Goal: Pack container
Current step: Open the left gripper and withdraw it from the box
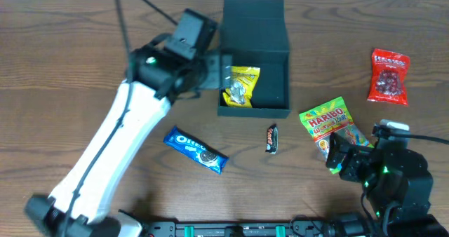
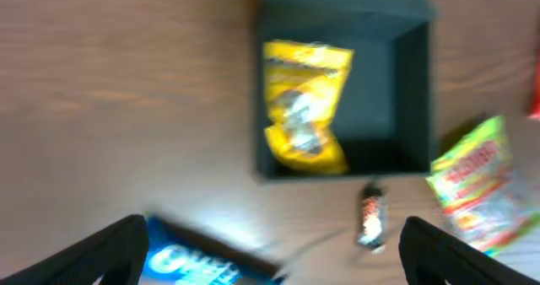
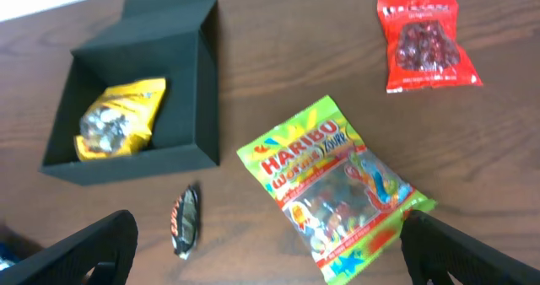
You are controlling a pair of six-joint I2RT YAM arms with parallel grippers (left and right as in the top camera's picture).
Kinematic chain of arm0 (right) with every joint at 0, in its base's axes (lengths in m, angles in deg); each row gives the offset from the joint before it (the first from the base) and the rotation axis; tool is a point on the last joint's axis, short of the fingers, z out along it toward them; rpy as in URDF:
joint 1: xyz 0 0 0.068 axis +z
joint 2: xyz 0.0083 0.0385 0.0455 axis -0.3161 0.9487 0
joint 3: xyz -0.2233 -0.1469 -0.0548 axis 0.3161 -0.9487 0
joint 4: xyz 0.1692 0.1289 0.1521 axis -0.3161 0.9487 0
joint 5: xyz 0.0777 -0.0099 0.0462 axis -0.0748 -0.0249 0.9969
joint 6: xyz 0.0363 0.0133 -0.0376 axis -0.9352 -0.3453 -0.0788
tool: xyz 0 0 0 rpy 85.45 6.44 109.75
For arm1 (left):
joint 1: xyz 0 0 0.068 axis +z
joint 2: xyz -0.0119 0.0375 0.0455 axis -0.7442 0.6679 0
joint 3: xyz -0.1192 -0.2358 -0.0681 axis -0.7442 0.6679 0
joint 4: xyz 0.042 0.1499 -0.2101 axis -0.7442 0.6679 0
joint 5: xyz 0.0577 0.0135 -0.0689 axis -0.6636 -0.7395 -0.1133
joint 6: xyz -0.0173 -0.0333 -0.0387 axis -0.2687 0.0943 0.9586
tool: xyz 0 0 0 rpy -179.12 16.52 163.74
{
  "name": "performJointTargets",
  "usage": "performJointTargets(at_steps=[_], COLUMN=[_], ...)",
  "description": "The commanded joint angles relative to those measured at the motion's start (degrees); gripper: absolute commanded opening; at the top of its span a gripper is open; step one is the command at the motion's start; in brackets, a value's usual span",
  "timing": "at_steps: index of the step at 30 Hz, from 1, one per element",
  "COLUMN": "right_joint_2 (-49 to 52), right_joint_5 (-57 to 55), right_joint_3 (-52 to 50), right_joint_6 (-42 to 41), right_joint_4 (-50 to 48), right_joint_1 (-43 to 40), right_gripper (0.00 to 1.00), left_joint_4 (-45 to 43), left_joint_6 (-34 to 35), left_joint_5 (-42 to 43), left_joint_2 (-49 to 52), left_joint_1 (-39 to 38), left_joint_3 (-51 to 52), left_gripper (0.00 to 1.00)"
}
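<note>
The container (image 1: 254,111) is a dark square box at the back centre, its flap lid (image 1: 254,25) open to the rear. A yellow snack packet (image 1: 242,86) lies inside at its left. My left gripper (image 1: 221,70) hovers at the box's left wall, open and empty; its wrist view is blurred and shows the box (image 2: 413,91), the yellow packet (image 2: 305,104) and a blue Oreo packet (image 2: 194,264). My right gripper (image 1: 338,156) is open and empty at the near edge of a Haribo bag (image 1: 328,123), which also shows between its fingers (image 3: 337,196).
The Oreo packet (image 1: 196,149) lies front left of the box. A small dark bar (image 1: 272,137) lies in front of it. A red snack packet (image 1: 389,76) lies at the far right. The left arm slants across the left of the table.
</note>
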Motion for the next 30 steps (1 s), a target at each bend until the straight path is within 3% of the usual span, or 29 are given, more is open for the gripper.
performJointTargets(at_steps=[1, 4, 14, 20, 25, 30], right_joint_2=[-0.2, -0.2, 3.6, 16.5, 29.4, 39.7], right_joint_5=[0.6, 1.8, -7.6, -7.7, -7.6, -3.2], right_joint_3=[0.2, 0.2, 0.2, 2.5, 10.5, 16.3], right_joint_6=[-0.2, -0.1, -6.8, -7.0, -6.8, 1.8], right_joint_4=[-0.2, -0.2, -1.8, -2.8, -2.3, -3.0], right_joint_1=[0.2, 0.2, 0.2, -2.7, -11.0, -20.7], right_gripper=[0.99, 0.99, 0.99, 0.99, 0.99, 0.99], left_joint_4=[4.5, 8.7, 8.9, 10.1, 10.9, 10.9], left_joint_6=[-4.8, -7.0, -7.2, -7.2, -7.2, -7.2], left_joint_5=[-6.8, -7.3, -7.3, -7.1, -7.6, -8.2], left_joint_2=[-2.9, -5.3, -14.9, -18.3, -18.3, -18.3], left_joint_1=[2.4, 5.0, 12.2, 14.4, 14.4, 14.4], left_joint_3=[-0.7, 0.1, 8.3, 11.4, 11.4, 11.4], left_gripper=[0.95, 0.95, 0.95, 0.95, 0.95, 0.95])
